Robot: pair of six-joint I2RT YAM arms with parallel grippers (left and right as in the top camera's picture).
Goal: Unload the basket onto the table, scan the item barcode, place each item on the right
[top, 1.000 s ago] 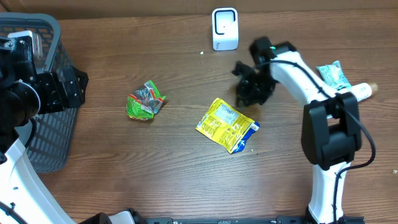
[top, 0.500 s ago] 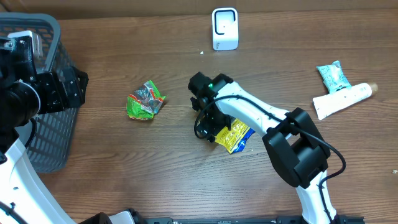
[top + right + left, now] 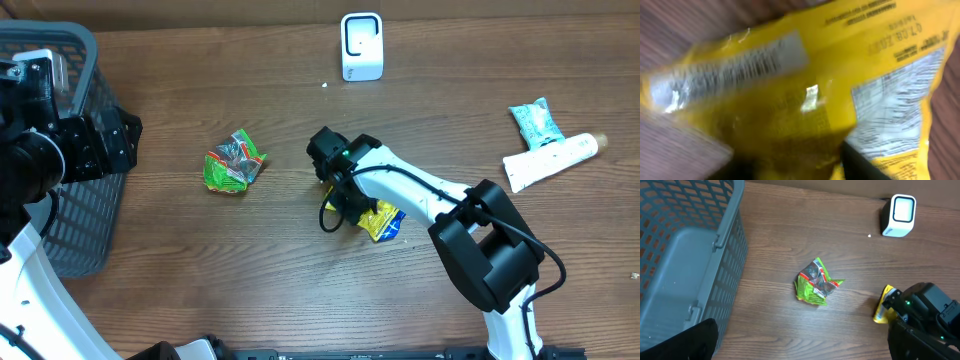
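Right tool (image 3: 342, 200) is down on the yellow snack packet (image 3: 386, 221), near the middle of the counter (image 3: 200, 280). From overhead, the tool covers most of the packet's left end, and the right part and a bit of the left end stick out from under it. We cannot tell whether the jaws are pinching the packet or just standing over it.

The right wrist view is filled by the packet, very close and blurred. A white barcode strip (image 3: 725, 70) runs across the upper left, tilted, with a nutrition panel at the right. One dark finger (image 3: 865, 162) shows at the bottom edge in front of the film. The other finger is not clearly visible.

Left tool (image 3: 120, 140) is at the far left, up beside the grey basket (image 3: 92, 215). Its jaws are spread wide with nothing between them. Its camera looks down past the basket wall at the counter.

The white scanner (image 3: 361, 46) stands at the back edge of the counter. It is well apart from the yellow packet, screen side facing the counter. The packet is not at the scanner and lies in front of it, slightly to the left.

Other items on the counter:
- The crumpled green packet (image 3: 233, 162) is left of the right tool, between it and the basket, touching neither.
- The white tube (image 3: 550, 158) is at the right edge, lying at an angle.
- The teal sachet (image 3: 535, 120) is just behind the tube, close to or touching it. We cannot say which.

In the left wrist view, a yellow corner of the packet peeks out at the left side of the right arm's black housing.
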